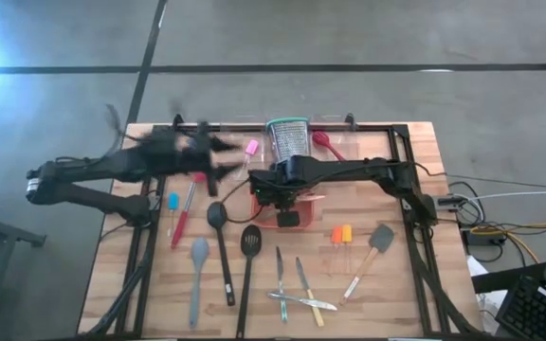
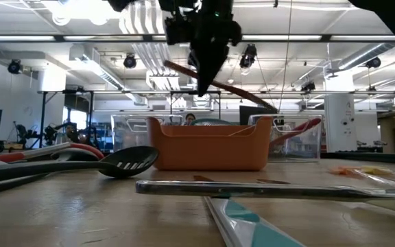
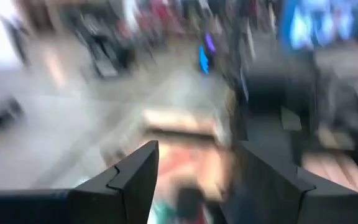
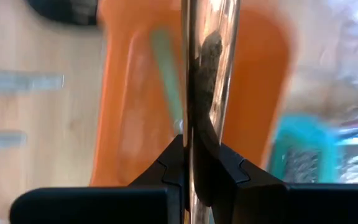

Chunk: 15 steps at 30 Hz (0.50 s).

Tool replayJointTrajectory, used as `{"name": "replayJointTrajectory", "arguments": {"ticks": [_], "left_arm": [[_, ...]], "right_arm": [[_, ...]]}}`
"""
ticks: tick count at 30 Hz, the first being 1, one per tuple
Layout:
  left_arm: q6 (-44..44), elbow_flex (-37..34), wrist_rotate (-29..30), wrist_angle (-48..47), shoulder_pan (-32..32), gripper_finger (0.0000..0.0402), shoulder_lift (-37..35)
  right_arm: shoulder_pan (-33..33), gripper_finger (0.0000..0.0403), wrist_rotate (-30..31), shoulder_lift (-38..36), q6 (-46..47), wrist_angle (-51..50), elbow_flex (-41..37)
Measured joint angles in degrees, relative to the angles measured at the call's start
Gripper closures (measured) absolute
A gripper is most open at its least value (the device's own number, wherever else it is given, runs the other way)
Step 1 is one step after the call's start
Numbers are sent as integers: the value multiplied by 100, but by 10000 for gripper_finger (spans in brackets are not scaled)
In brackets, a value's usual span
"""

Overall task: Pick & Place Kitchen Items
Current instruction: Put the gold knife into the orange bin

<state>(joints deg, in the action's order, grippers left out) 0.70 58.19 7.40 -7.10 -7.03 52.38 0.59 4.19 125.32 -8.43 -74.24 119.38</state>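
Note:
My right gripper hangs over the orange tray at the table's middle, shut on a slim brown utensil. In the right wrist view the gripper looks down into the tray. My left gripper is open and empty above the table's far left part, blurred; its wrist view shows nothing between the fingers. Black spoon, slotted turner, grey spatula, knives and orange- and yellow-headed tools lie flat on the table. My right gripper pinches the brown utensil's slim shaft between its two fingers. The fingers come from above, pointing down, and lie across it. The utensil is lifted clear above the orange tray and slants, one end lower than the other.
The steel grater stands behind the tray, with clear bins along the far edge and a red spoon in one. A pink tool, a blue tool and a red-handled tool lie left of the tray. The knives lie near the front.

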Motion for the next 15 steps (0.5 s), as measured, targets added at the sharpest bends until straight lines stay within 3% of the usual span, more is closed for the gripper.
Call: {"name": "replayJointTrajectory", "arguments": {"ticks": [4, 15], "left_arm": [[229, -6, 491, -380, -2, 177, -412], [257, -17, 422, -385, -2, 179, -718]], "right_arm": [[-33, 374, -35, 38, -16, -34, -12], [64, 374, -15, 265, -430, 75, -382]]}}
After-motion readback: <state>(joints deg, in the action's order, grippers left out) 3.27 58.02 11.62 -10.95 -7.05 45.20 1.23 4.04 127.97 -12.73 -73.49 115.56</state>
